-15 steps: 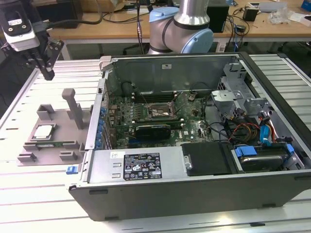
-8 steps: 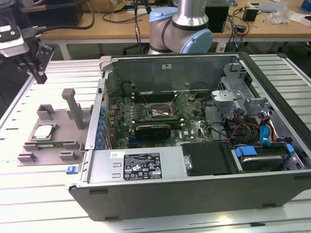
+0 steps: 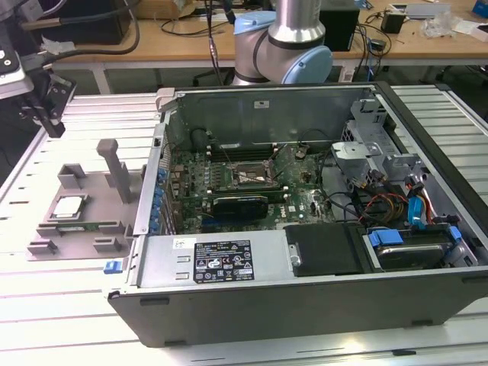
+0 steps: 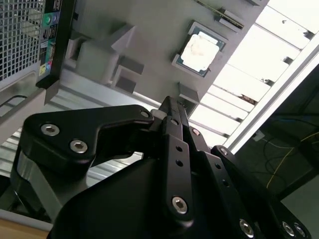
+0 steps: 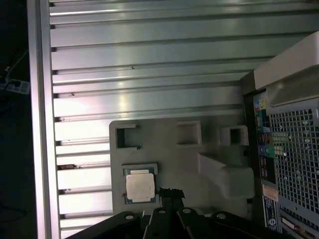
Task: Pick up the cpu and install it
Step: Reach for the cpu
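1. Pincer (image 4: 169,102) closed, black fingers (image 4: 175,149) pressed together at the tips, gripping nothing.
2. Hangs in the air over the grey fixture plate (image 5: 164,149), tips close to the cpu (image 5: 139,185) in the first wrist view, yet not touching it.
3. Sits, in the exterior view, high at that view's far left, above the slatted aluminium table (image 3: 61,320) and apart from the open computer case (image 3: 305,305).
4. Cpu lying flat, pale silver top upward, in a shallow square seat of the fixture plate, near the plate's edge on the side away from the case.
5. Fixture plate resting on the table just beside the case's rear panel, at the exterior view's left of it.
6. Carries a grey upright post (image 3: 114,164) and several low grey blocks, the post standing between the cpu and the case.
7. Inside the case, lying open side up: green motherboard (image 3: 301,200) with a dark square socket (image 3: 242,177) in a metal frame, well apart from the cpu.
8. Toward the exterior view's right inside the case: coloured cables and blue-tabbed drive bays (image 3: 396,240).
9. Seen in the first wrist view at the case's rear: a column of coloured ports (image 5: 264,144) next to a mesh vent grille (image 5: 299,149).
10. Behind the case in the exterior view: the arm's silver and pale blue base joint (image 3: 282,38), and beyond it a wooden workbench (image 3: 427,42) strewn with cables.
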{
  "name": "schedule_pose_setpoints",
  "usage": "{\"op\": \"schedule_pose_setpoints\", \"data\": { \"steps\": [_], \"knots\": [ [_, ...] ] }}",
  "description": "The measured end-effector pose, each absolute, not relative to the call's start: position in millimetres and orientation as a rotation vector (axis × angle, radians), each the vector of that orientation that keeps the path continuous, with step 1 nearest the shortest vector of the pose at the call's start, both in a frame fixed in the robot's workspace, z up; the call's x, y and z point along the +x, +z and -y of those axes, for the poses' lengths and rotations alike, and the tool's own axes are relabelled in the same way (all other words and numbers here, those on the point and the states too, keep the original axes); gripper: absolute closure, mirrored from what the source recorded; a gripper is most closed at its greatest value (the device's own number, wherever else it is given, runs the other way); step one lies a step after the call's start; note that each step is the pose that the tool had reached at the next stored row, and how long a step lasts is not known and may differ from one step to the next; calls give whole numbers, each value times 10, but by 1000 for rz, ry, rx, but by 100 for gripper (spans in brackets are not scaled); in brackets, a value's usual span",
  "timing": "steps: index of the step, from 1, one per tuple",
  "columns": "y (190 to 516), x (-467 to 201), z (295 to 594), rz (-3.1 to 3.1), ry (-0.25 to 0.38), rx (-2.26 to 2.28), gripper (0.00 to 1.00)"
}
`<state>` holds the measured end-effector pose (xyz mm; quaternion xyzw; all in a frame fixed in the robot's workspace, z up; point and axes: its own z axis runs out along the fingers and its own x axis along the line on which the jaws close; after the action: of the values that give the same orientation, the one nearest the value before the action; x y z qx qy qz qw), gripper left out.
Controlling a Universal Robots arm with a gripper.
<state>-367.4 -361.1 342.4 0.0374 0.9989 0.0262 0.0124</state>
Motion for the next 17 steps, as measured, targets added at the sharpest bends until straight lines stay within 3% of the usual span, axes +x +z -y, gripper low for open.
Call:
{"op": "schedule_pose_setpoints", "data": {
  "steps": [17],
  "knots": [
    [3328, -3773, 3742, -3114, 82, 117, 90]
  ]
}}
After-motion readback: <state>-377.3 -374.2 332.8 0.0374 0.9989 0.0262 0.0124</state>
